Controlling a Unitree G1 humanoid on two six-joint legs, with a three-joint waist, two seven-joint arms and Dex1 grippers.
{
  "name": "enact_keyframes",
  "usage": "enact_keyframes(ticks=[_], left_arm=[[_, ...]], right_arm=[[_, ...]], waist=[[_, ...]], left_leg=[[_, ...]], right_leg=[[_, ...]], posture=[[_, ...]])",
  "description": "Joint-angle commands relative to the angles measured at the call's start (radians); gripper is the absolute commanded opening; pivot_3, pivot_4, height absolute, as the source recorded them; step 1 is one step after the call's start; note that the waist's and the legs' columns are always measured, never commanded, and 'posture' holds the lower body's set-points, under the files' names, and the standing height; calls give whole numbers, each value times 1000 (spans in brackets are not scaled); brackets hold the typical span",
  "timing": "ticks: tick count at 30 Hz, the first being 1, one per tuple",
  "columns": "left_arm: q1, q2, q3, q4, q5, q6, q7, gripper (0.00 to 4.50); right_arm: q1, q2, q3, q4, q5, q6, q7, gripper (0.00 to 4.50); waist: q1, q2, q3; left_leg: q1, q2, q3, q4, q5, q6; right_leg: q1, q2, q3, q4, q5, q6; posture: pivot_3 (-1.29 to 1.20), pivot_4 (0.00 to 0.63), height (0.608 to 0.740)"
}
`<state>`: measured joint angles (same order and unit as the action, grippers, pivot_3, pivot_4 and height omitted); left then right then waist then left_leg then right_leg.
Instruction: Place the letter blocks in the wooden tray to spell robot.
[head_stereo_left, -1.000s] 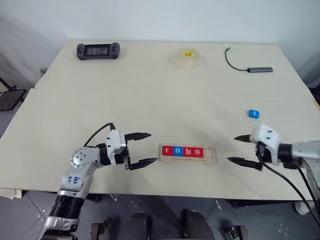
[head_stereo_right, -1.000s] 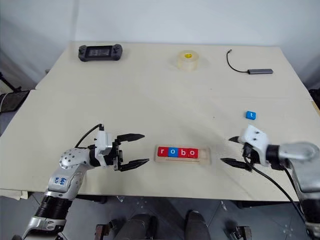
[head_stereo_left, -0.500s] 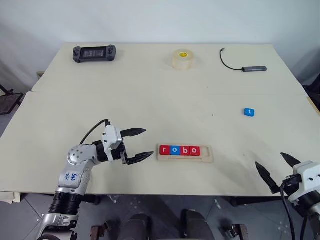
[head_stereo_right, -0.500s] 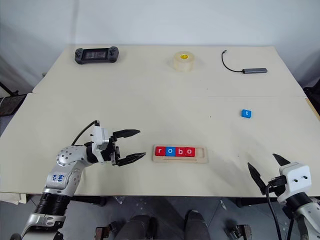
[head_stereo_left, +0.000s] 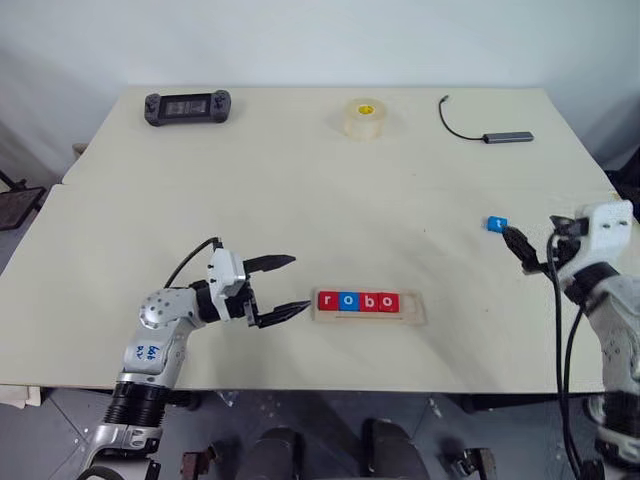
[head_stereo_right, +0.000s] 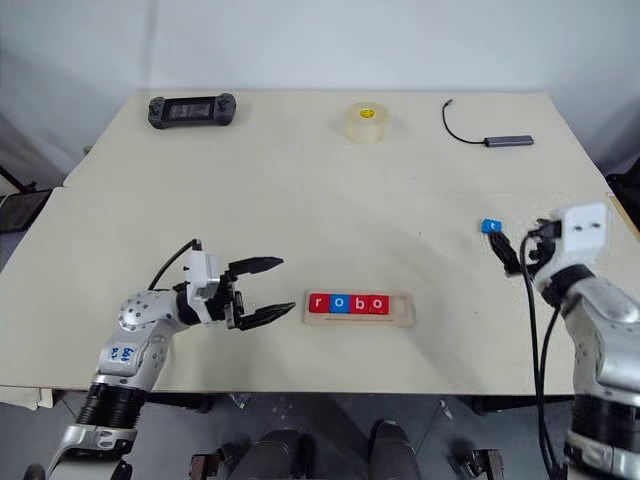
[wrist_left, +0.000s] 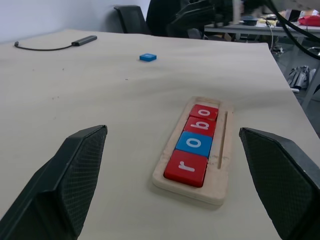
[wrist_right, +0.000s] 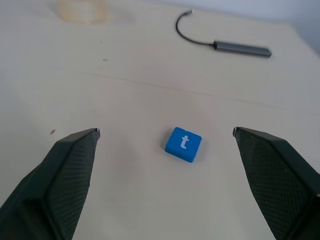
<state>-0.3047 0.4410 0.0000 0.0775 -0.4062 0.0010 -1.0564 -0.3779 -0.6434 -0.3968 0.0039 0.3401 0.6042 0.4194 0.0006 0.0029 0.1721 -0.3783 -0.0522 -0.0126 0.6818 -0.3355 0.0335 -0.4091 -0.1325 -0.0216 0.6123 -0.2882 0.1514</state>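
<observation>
Right gripper (wrist_right: 165, 145) has its fingers spread wide, nothing held. The blue t block (wrist_right: 183, 144) lies flat on the table (head_stereo_left: 300, 190) between the two fingertips and a bit ahead of them, touching neither. Bare table around the block, nothing in the way. Past the fingers: a thin black cable ending in a slim grey adapter (wrist_right: 242, 49), and a roll of clear tape (head_stereo_left: 365, 117) with a yellow core.

Left gripper (head_stereo_left: 285, 286) is also wide open and empty, fingertips pointing at the near end of the wooden tray (head_stereo_left: 371, 316), just short of it, not touching. In the left wrist view the tray sits between the fingers and ahead of them. Pale wood, long and shallow, raised rim, thin groove along one side. Four flat square blocks (head_stereo_left: 359, 301) fill it from the end nearest the left fingers: red r, blue o, red b, red o, edge to edge. The far end slot is bare.

Black handheld controller (head_stereo_left: 187, 103) with a screen sits well beyond the left fingers at the far table corner. Table top is smooth, matte beige.
</observation>
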Motion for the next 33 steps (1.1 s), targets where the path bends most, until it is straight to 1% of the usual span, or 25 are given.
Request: enact_keyframes(ticks=[1,4,6,9,12,18,23,26,27,33], left_arm=[[11,-7,8,-43,-6,-17,13,4500],[19,-14,3,-51,-3,-18,22,4500],[21,-15,2,-55,-1,-16,29,4500],[25,-14,4,-60,0,-18,37,4500],[31,-10,8,-65,1,-21,45,4500],[36,-11,2,-65,7,-29,53,4500],[15,-15,-6,-52,11,-34,52,4500],[9,-14,-6,-46,14,-39,51,4500],[9,-14,-5,-45,14,-40,51,4500],[23,-12,-5,-55,14,-40,54,4500]], right_arm=[[-169,-20,25,162,-34,136,-99,4482],[-321,-36,76,372,-88,193,-145,4482],[-377,-47,97,472,-112,218,-155,4482],[-424,-49,116,536,-124,223,-145,4482],[-454,-42,134,557,-126,237,-132,4482],[-516,-14,162,671,-159,172,-146,4482],[-598,34,144,901,-182,41,-212,4482],[-625,47,134,966,-181,19,-234,3932],[-628,50,140,973,-184,15,-234,3650],[-605,51,153,933,-184,53,-229,1568]], waist=[[-2,0,0],[-5,0,0],[-2,0,0],[-2,0,0],[-5,0,0],[-6,0,0],[-11,0,0],[-15,0,0],[-15,0,0],[-11,0,0]], left_leg=[[0,0,0,0,0,0],[0,-1,1,0,0,0],[0,0,0,-1,0,0],[-4,0,-1,-1,0,0],[-8,-1,-1,0,0,1],[-8,-1,-1,1,0,1],[-8,-1,-1,1,0,1],[-8,-1,-2,1,0,1],[-8,-1,-2,1,0,1],[-8,-1,-3,2,0,1]], right_leg=[[0,0,0,0,0,0],[0,-1,0,0,0,0],[0,0,0,0,0,0],[-2,0,-2,0,0,0],[-6,0,-3,0,0,1],[-5,0,-3,0,0,1],[-5,0,-3,0,0,1],[-4,0,-4,0,0,1],[-4,0,-4,0,0,1],[-3,0,-5,0,1,1]], posture=[[0,150,740],[0,150,740],[0,150,740],[0,150,740],[0,150,740],[0,150,740],[0,150,740],[0,150,740],[0,150,740],[0,150,740]])
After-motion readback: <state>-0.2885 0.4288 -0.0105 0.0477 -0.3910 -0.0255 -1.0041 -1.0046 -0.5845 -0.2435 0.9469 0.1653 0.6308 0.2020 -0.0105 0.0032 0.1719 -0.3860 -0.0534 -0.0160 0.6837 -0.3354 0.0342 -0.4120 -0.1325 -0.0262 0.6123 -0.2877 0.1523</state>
